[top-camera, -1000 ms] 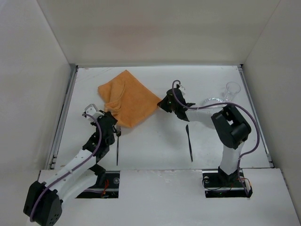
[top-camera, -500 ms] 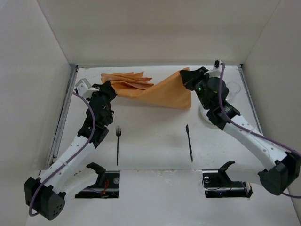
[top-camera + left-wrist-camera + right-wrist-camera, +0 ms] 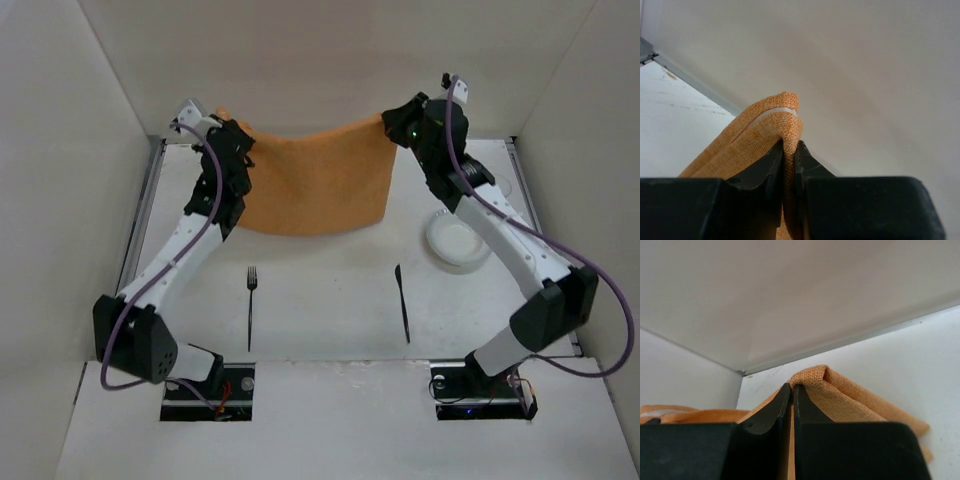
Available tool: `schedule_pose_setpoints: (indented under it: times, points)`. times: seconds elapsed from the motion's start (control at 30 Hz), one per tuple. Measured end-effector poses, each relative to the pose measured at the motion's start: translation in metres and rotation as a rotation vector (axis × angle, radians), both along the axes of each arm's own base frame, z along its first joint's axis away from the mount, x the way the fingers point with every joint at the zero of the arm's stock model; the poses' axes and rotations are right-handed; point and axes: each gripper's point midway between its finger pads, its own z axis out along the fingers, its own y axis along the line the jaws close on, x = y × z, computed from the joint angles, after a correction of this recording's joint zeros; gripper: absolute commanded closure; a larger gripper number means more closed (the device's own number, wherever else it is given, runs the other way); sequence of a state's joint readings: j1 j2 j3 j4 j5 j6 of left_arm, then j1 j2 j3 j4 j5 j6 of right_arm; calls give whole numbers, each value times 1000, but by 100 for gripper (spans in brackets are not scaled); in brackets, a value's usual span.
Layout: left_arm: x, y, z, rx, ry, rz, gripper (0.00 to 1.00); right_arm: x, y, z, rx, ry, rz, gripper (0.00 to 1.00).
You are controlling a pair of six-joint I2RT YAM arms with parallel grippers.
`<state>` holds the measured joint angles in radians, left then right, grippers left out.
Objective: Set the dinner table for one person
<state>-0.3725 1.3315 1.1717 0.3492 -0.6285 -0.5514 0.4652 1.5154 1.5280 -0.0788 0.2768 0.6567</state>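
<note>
Top external: matte white dinner table [image 3: 330, 300].

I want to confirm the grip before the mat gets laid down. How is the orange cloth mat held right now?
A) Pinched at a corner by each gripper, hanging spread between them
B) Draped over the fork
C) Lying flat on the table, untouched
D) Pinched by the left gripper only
A: the left gripper and the right gripper are each shut on a corner of the orange cloth mat, which hangs spread between them in the top view.

Cloth [image 3: 315, 195] hanging at back, fork [image 3: 250, 305] front-left, knife [image 3: 403, 305] front-right (plate [image 3: 440, 248], seemingly, farther right)
</note>
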Motion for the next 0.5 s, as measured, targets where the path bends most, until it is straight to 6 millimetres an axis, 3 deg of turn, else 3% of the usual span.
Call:
schedule_pose_setpoints:
  times: [0.07,0.13,0.2,0.3,0.37,0.4,0.5]
  points:
    - [29,-1,8,3,14,-4,96,25,2,14,-11,-6,-8,96]
    - [46,-1,17,3,14,-15,96,36,1,34,-15,-36,-12,96]
    - [46,-3,22,2,8,-28,96,33,-3,51,-15,-67,-16,96]
    - [30,-12,27,-11,-30,-64,95,16,-11,65,-6,-114,-16,95]
    - [8,-15,10,-29,-39,-85,94,0,-19,53,1,-124,-16,95]
    - [-1,-17,-2,-41,-35,-94,94,-8,-22,38,4,-112,-16,95]
    - [-22,-16,-71,-87,34,-99,93,-20,-26,-30,10,-30,-16,95]
